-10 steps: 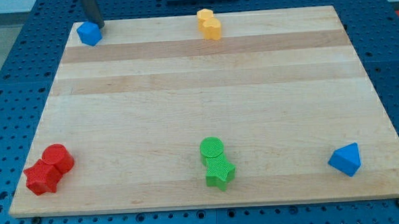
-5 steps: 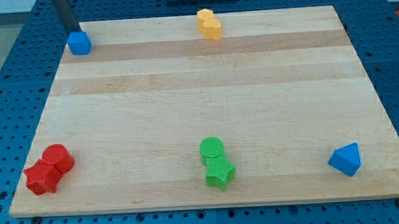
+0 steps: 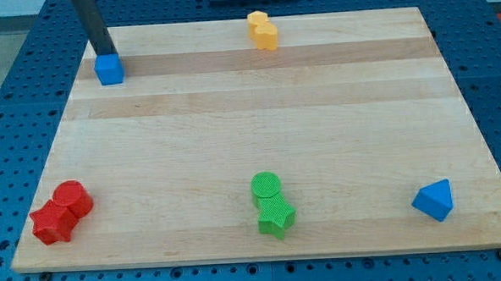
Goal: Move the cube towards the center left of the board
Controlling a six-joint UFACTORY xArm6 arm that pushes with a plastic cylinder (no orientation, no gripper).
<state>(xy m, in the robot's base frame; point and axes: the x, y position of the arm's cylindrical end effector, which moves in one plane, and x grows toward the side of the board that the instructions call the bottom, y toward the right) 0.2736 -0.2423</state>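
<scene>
The blue cube sits near the top left corner of the wooden board. My tip rests right at the cube's top edge, touching or almost touching it, with the dark rod rising toward the view's top left.
Two yellow blocks stand at the top middle. A red cylinder and a red star sit at the bottom left. A green cylinder and green star sit at the bottom middle. A blue pyramid-like block lies at the bottom right.
The rod swung from the cube's top right to its top left, then came down behind it. The cube slid left, then down the view by a short way.
</scene>
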